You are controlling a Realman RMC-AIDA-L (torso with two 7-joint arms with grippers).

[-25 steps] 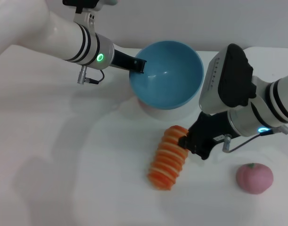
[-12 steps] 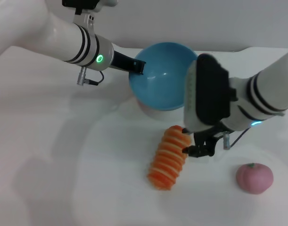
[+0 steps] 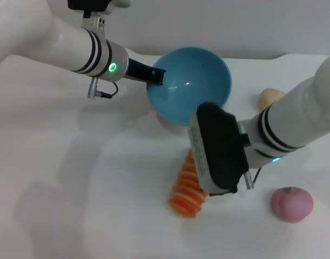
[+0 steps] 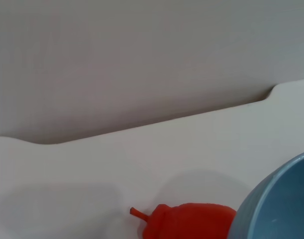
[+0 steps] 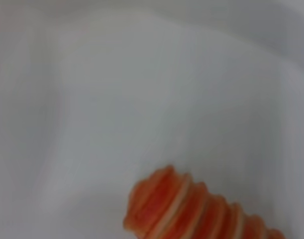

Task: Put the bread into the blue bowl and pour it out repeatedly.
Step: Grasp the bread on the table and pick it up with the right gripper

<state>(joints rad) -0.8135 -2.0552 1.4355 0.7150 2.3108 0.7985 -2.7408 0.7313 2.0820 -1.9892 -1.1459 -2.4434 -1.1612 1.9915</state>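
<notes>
With our left gripper (image 3: 158, 76) clamped on the blue bowl (image 3: 189, 86) rim, our right jaws hidden over the bread (image 3: 187, 190) on the table (image 3: 73, 205), a blind grasp could slip.

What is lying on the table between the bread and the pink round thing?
In the head view, nothing lies between the bread and the pink round thing; the right arm hangs above the bread's upper end.

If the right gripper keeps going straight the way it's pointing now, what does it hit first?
Most likely the bread: the right gripper points down over the loaf's upper end, and its wrist view shows the loaf ahead. Depth is unclear, so how near it is cannot be told.
</notes>
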